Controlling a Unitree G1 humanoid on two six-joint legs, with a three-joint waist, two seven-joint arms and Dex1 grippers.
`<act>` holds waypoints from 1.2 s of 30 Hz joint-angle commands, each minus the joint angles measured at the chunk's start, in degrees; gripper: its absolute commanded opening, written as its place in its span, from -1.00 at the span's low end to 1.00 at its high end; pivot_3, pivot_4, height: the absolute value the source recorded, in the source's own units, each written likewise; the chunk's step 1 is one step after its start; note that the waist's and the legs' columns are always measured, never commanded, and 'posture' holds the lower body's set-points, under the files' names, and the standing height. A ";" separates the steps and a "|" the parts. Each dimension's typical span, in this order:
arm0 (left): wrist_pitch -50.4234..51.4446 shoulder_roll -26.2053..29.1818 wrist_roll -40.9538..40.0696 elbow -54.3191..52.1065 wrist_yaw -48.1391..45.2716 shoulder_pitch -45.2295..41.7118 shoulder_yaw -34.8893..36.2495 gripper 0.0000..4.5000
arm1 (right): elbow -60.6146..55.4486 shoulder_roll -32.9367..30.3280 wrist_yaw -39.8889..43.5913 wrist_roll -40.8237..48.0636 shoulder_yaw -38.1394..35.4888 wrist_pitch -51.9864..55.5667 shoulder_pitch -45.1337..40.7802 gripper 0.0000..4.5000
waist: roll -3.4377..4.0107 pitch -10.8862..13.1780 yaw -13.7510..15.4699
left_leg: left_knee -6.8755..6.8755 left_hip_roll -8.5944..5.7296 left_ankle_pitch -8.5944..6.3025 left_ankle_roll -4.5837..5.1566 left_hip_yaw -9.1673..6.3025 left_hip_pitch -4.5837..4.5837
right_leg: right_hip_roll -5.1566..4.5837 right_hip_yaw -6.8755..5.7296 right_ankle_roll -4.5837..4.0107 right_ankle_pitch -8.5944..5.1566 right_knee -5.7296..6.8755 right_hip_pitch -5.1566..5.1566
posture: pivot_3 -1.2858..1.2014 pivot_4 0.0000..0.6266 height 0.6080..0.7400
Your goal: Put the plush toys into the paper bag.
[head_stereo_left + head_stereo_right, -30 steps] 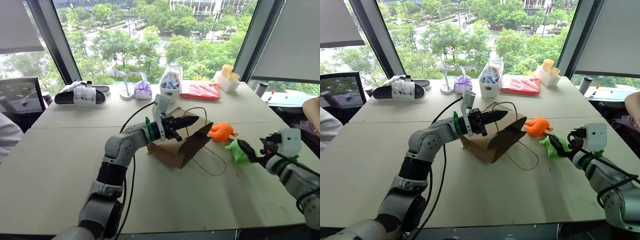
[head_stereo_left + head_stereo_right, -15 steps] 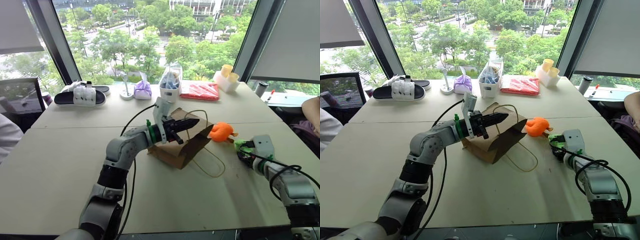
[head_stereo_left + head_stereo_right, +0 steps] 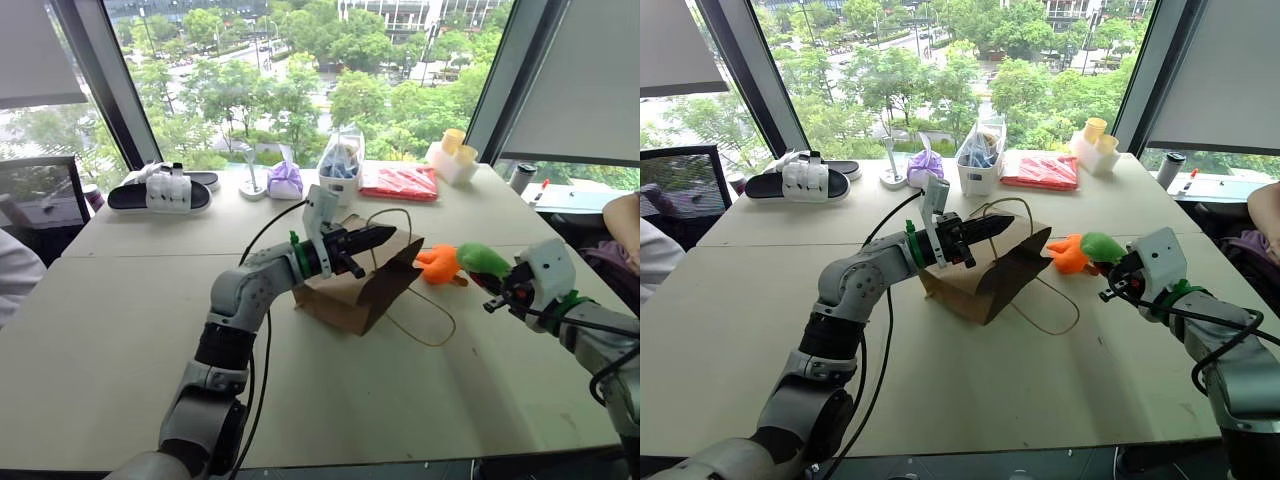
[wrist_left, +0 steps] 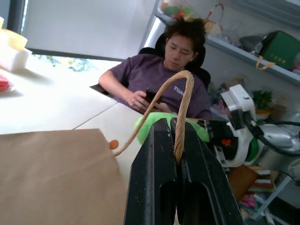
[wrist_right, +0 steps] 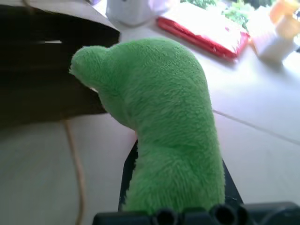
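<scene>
Green plush toy now clenched in right gripper, lifted off table toward paper bag; left gripper pinching handle.

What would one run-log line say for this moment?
left gripper: shut on bag handle | right gripper: shut on green plush toy, lifted | orange plush toy: on table | paper bag: open

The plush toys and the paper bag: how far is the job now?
Done: nothing is in the paper bag yet. In hand: the left gripper pinches the bag's cord handle, holding the mouth open, and the right gripper holds the green plush toy above the table. Left: drop it in, then fetch the orange plush toy beside the bag.
</scene>
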 commanded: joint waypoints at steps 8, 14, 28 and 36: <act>0.41 -0.98 -2.11 -0.34 -4.76 -2.38 -0.27 -1.00 | -2.78 1.59 0.30 -3.83 14.03 0.94 -6.62 -0.98 | -0.01 0.01 -0.01 | 0.08 0.00 0.00 0.00 0.00 -0.02 | 0.00 0.01 0.00 0.00 0.03 -0.04 | 0.03 -0.52 1.00; 2.20 -1.52 -3.38 -3.05 -4.79 -1.57 -0.04 -1.00 | 3.81 1.72 2.74 -9.28 20.99 -3.55 -12.33 -0.98 | -0.01 0.01 -0.02 | 0.07 -0.02 0.00 -0.01 0.00 -0.07 | -0.02 0.02 -0.01 0.00 0.02 -0.10 | 0.03 -0.52 1.00; 4.59 -1.41 -5.72 -6.85 -3.34 0.32 0.00 -1.00 | 13.69 7.14 6.45 -17.89 29.52 -11.48 -21.84 -0.98 | 0.00 0.01 -0.11 | 0.06 -0.01 0.11 -0.20 -0.01 -0.05 | -0.01 0.02 -0.01 0.01 0.04 -0.10 | 0.03 -0.52 1.00; 3.65 -0.67 -4.63 -5.64 -1.97 0.41 0.56 -1.00 | 12.56 7.73 6.74 -18.19 26.82 -11.27 -19.16 0.54 | -0.01 0.01 -0.01 | 0.06 -0.03 0.13 -0.22 -0.02 -0.06 | -0.02 0.02 -0.01 0.01 0.03 -0.10 | 0.03 -0.52 1.00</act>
